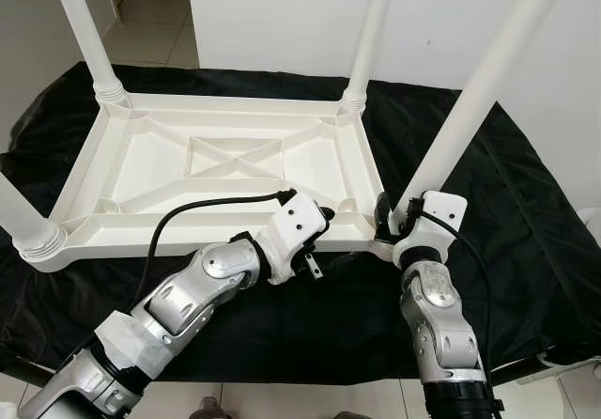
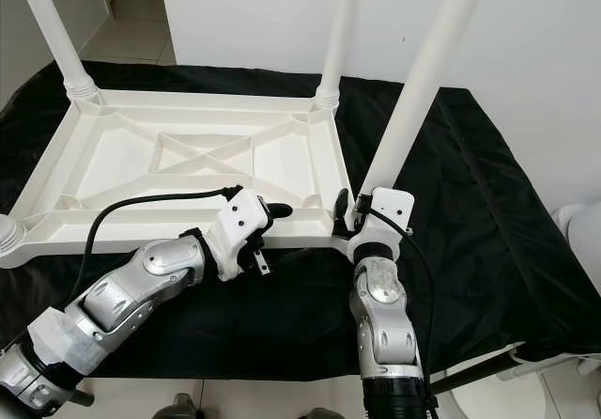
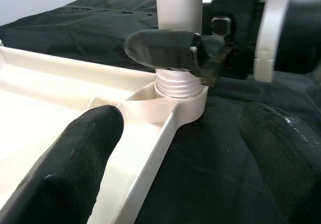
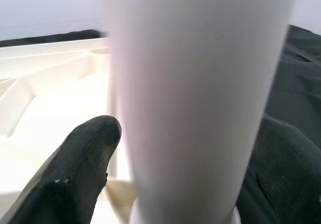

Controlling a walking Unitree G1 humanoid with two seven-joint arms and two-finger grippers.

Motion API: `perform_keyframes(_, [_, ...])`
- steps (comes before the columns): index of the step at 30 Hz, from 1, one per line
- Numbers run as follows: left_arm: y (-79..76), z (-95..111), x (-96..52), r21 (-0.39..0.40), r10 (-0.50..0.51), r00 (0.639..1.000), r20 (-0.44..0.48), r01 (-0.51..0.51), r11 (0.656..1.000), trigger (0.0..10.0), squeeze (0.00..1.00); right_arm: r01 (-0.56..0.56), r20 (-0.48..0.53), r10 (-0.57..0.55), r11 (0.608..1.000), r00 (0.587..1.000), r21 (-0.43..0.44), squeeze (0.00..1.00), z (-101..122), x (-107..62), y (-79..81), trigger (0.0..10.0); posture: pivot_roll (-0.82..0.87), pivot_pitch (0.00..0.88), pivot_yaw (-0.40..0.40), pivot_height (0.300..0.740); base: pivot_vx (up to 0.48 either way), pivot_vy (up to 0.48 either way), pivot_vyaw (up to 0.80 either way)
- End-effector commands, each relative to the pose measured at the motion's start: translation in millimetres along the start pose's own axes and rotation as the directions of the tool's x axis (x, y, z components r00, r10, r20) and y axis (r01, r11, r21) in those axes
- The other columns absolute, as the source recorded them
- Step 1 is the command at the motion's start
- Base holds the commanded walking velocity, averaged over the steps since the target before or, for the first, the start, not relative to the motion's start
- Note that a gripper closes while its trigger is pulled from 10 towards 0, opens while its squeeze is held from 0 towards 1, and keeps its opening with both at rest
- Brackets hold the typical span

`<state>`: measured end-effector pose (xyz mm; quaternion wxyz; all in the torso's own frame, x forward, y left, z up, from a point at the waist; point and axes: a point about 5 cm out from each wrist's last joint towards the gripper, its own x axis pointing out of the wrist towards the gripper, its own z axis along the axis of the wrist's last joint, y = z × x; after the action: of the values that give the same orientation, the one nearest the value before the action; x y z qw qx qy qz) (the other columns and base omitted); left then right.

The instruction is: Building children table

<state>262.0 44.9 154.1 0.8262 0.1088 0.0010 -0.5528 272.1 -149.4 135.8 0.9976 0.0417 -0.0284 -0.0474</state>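
Note:
A white plastic children's table (image 1: 150,170) lies upside down on a black cloth. Its far-left leg (image 1: 89,34), far-right leg (image 1: 371,34) and near-left leg (image 1: 23,222) stand in their corners. The near-right leg (image 1: 470,109) rises tilted from its corner socket (image 3: 178,91), with my right gripper (image 1: 394,214) open around it just above the threaded base. In the right wrist view the leg (image 4: 200,93) sits between both black fingers. My left gripper (image 1: 329,239) is open and straddles the table's near rim beside that corner, one finger inside the tabletop, the other over the cloth.
The black cloth (image 1: 526,231) covers a low surface that ends just before my body. A white wall (image 1: 282,15) stands close behind, and tiled floor (image 1: 150,24) runs off at the far left. A white rounded object (image 2: 577,226) sits at the right edge.

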Motion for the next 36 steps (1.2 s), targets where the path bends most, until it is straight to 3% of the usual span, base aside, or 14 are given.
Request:
perform_keyframes(1, [-12.2,1.5,-2.8,0.012,-0.227,0.974,-0.001,0.227,0.974,10.0,0.0,-0.034,-0.008,0.034,0.999,0.999,0.002,0.0,0.8,-1.6,-3.1,10.0,0.07,0.011,-0.054,0.74,0.0,0.0,0.0])
perform_keyframes(6, [-12.6,1.3,-3.4,0.008,-0.225,0.974,-0.001,0.225,0.974,10.0,0.0,-0.073,-0.002,0.073,0.997,0.997,-0.009,0.0,3.0,-1.0,-10.4,10.0,0.08,0.013,-0.052,0.74,0.0,0.0,0.0])
perform_keyframes(8, [-12.2,1.6,-3.4,0.007,-0.225,0.974,-0.002,0.225,0.974,10.0,0.0,-0.175,-0.001,0.175,0.983,0.985,-0.054,0.0,5.9,2.7,-20.0,10.0,0.08,0.016,-0.046,0.74,0.0,0.0,0.0])
perform_keyframes(12, [-11.8,1.8,-3.3,0.009,-0.225,0.974,-0.003,0.225,0.974,10.0,0.0,-0.217,-0.008,0.217,0.973,0.976,-0.079,0.0,6.6,4.5,-23.9,10.0,0.08,0.016,-0.046,0.74,0.0,0.0,0.0])
perform_keyframes(14, [-11.0,2.2,-3.3,0.01,-0.226,0.974,-0.003,0.226,0.974,10.0,0.0,-0.279,-0.023,0.278,0.954,0.96,-0.108,0.0,6.0,7.5,-26.7,10.0,0.08,0.016,-0.038,0.74,0.0,0.0,0.0])
perform_keyframes(15, [-10.2,2.9,-3.3,0.014,-0.229,0.973,-0.004,0.229,0.973,10.0,0.0,-0.357,-0.052,0.354,0.925,0.934,-0.129,0.0,3.2,11.4,-27.3,10.0,0.08,0.014,-0.03,0.74,0.0,0.0,0.0])
perform_keyframes(17, [-10.2,2.9,-3.3,0.014,-0.229,0.973,-0.004,0.229,0.973,10.0,0.0,-0.357,-0.052,0.354,0.925,0.934,-0.129,0.0,3.2,11.4,-27.3,10.0,0.08,0.014,-0.03,0.74,0.0,0.0,0.0])
perform_keyframes(18, [-9.4,3.4,-3.1,0.017,-0.231,0.973,-0.004,0.231,0.973,10.0,0.0,-0.414,-0.071,0.408,0.897,0.91,-0.155,0.0,1.3,14.4,-27.1,10.0,0.08,0.012,-0.027,0.74,0.0,0.0,0.0])
perform_keyframes(19, [-9.4,3.4,-3.1,0.017,-0.231,0.973,-0.004,0.231,0.973,10.0,0.0,-0.414,-0.071,0.408,0.897,0.91,-0.155,0.0,1.3,14.4,-27.1,10.0,0.08,0.012,-0.027,0.74,0.0,0.0,0.0])
perform_keyframes(24, [-8.0,4.9,-2.2,0.023,-0.235,0.972,-0.004,0.235,0.972,10.0,0.0,-0.58,-0.125,0.566,0.799,0.815,-0.16,0.0,-6.2,18.6,-17.7,10.0,0.08,0.008,-0.021,0.74,0.0,0.0,0.0])
perform_keyframes(26, [-8.0,4.9,-2.2,0.023,-0.235,0.972,-0.004,0.235,0.972,10.0,0.0,-0.58,-0.125,0.566,0.799,0.815,-0.16,0.0,-6.2,18.6,-17.7,10.0,0.08,0.008,-0.021,0.74,0.0,0.0,0.0])
perform_keyframes(27, [-8.0,5.3,-2.1,0.023,-0.235,0.972,-0.003,0.235,0.972,10.0,0.0,-0.602,-0.141,0.585,0.782,0.798,-0.163,0.0,-9.2,18.9,-15.8,2.0,0.08,0.008,-0.025,0.74,0.0,0.0,0.0])
perform_keyframes(28, [-8.0,5.5,-2.1,0.023,-0.232,0.973,-0.002,0.232,0.972,10.0,0.0,-0.614,-0.154,0.595,0.772,0.789,-0.162,0.0,-11.5,18.2,-16.2,0.0,0.09,0.01,-0.033,0.74,0.0,0.0,0.0])
perform_keyframes(36, [-9.0,5.8,-2.5,0.015,-0.226,0.974,0.002,0.226,0.974,10.0,0.0,-0.609,-0.169,0.587,0.78,0.792,-0.144,0.0,-14.8,14.8,-21.7,0.0,0.08,0.026,-0.04,0.74,0.0,0.0,0.0])
